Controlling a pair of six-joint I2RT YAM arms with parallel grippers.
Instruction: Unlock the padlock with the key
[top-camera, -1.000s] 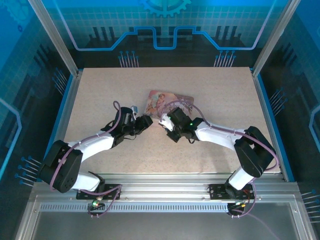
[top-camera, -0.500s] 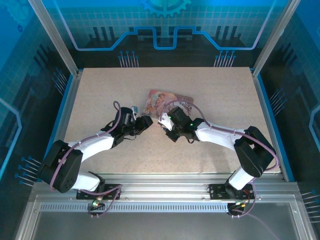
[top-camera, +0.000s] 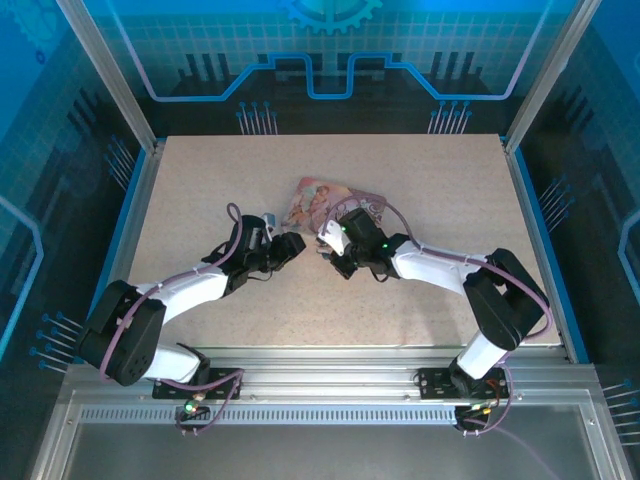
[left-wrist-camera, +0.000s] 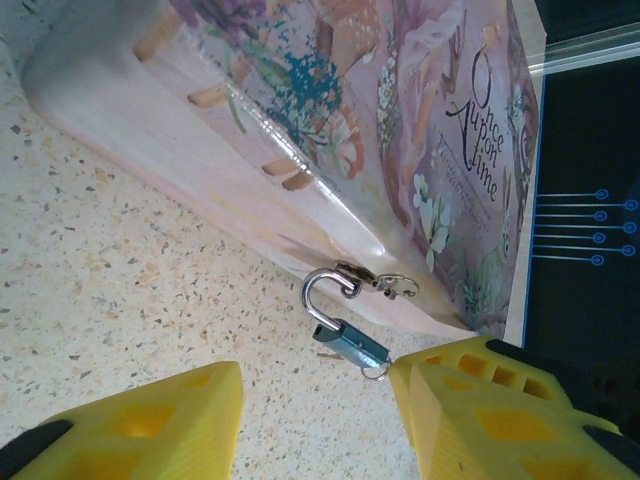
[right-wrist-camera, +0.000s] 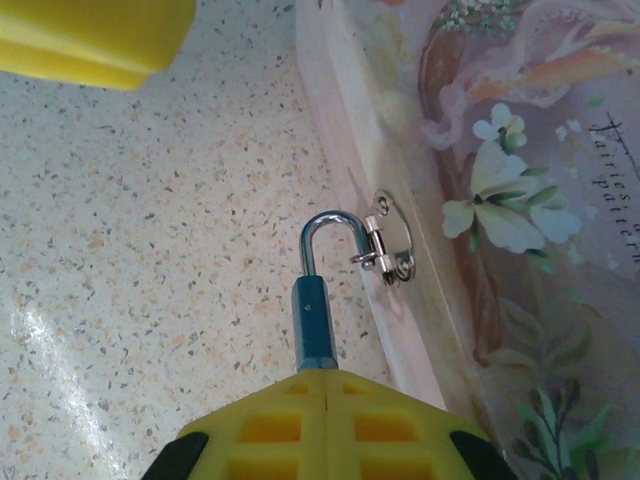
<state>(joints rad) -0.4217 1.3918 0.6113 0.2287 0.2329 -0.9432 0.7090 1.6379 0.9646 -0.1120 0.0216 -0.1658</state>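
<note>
Speckled tabletop (top-camera: 200, 180) bearing a pink illustrated tin (left-wrist-camera: 400, 120); the padlock (right-wrist-camera: 315, 320) is held up beside the tin's wall, shackle hooked through its clasp ring (right-wrist-camera: 392, 245). Closed fingers of the right gripper (right-wrist-camera: 325, 385) meet the padlock's base; the left gripper (top-camera: 292, 244) stands half open, empty, just beside

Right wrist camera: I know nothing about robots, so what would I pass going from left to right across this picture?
In the top corner a yellow finger → padlock → metal hasp → pink illustrated tin box.
</note>
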